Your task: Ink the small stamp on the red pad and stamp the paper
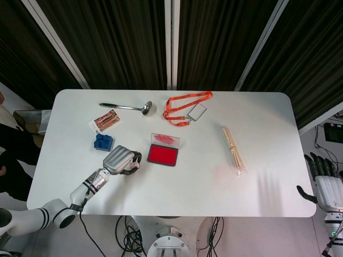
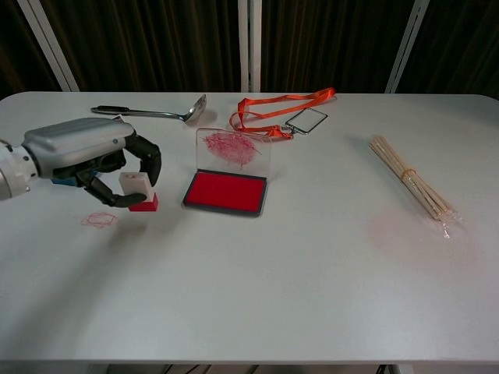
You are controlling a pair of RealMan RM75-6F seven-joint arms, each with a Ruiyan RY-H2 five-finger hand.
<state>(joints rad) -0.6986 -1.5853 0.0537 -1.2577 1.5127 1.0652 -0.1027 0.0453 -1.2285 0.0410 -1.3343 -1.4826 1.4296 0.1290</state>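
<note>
One hand is doing the work here: your left hand (image 2: 93, 160) is sitting at the left edge of the chest view, fingers curled around the small stamp (image 2: 139, 190), pinching its white body while its red base is pointing down toward the table (image 2: 257, 280). In the head view that same left hand (image 1: 121, 159) is showing at lower left of centre, and the stamp is mostly hiding under it. You are holding the stamp just right of a faint red stamped mark (image 2: 100, 220) on the tabletop; whether the base is touching the surface is not clear.

Just right of the stamp, the red pad (image 2: 226, 192) is lying open near the middle of the frame, its clear lid (image 2: 233, 151) standing upright behind it and smeared with red ink. No separate sheet of paper is distinguishable from the white tabletop.

Further out, a metal ladle (image 2: 152, 111) is lying toward the upper left, and an orange lanyard (image 2: 281, 105) with a clear badge holder (image 2: 306, 119) is lying at upper centre. A bundle of wooden sticks (image 2: 409, 185) is resting at the right. The head view is also showing a blue toy brick (image 1: 103, 142) and a picture card (image 1: 105, 120) at left of centre.

Your right hand (image 1: 324, 182) is hanging off the table at the lower right edge of the head view, fingers apart and holding nothing.
</note>
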